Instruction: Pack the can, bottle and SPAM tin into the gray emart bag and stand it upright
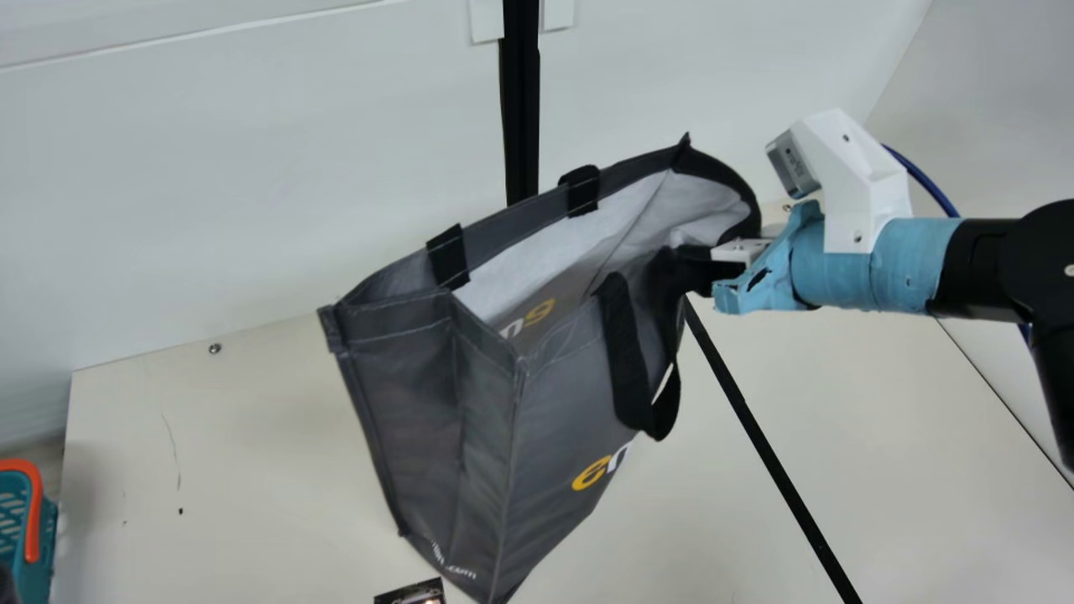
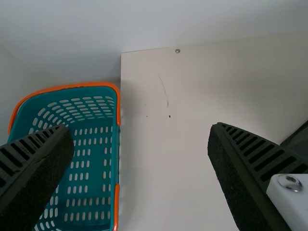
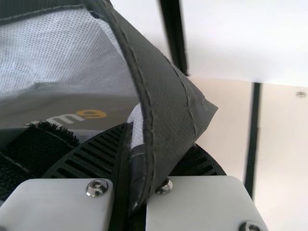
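The gray emart bag (image 1: 562,394) leans at a tilt over the table, its mouth open toward the upper right. At the rim's right side is my right gripper (image 1: 688,267). In the right wrist view my right gripper (image 3: 144,168) is shut on the rim of the bag (image 3: 168,91), the fabric pinched between its fingers. My left gripper (image 2: 142,159) is open in the left wrist view, nothing between its fingers. A dark printed item (image 1: 415,592), cut off by the main view's bottom edge, lies by the bag's lower end; I cannot tell what it is.
A teal basket with an orange rim (image 1: 32,512) stands at the table's left; it also shows in the left wrist view (image 2: 117,108). Black tape (image 1: 772,453) crosses the cream table (image 1: 252,436) to the right of the bag. A white wall rises behind.
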Controlling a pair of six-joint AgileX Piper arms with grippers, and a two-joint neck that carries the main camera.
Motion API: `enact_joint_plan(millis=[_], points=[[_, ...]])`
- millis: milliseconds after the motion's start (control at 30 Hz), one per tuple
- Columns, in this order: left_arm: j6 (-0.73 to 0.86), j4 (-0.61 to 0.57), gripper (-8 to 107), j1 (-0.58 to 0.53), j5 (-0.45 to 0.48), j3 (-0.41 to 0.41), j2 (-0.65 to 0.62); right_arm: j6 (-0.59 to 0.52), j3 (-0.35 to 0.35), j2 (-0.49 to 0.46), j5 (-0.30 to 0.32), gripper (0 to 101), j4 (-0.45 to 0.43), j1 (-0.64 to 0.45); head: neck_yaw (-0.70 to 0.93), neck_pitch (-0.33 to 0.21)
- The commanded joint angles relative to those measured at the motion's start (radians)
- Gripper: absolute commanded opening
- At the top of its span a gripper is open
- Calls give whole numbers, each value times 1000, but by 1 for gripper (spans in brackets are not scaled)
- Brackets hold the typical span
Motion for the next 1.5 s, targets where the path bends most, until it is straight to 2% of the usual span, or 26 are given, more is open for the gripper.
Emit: enact_joint_plan(millis=[0, 400, 867, 1467], points=[[0, 0, 90, 0, 0, 0, 0, 4, -15, 4, -9, 0, -16, -11, -1, -23], [0, 0, 90, 0, 0, 0, 0, 9, -115, 44, -43, 0, -110, -111, -1, -23], [0, 0, 90, 0, 0, 0, 0, -11, -220, 122, -58, 0, -175, -268, -1, -23], [0, 0, 90, 0, 0, 0, 0, -43, -425, 272, -55, 0, -240, -477, -1, -23]])
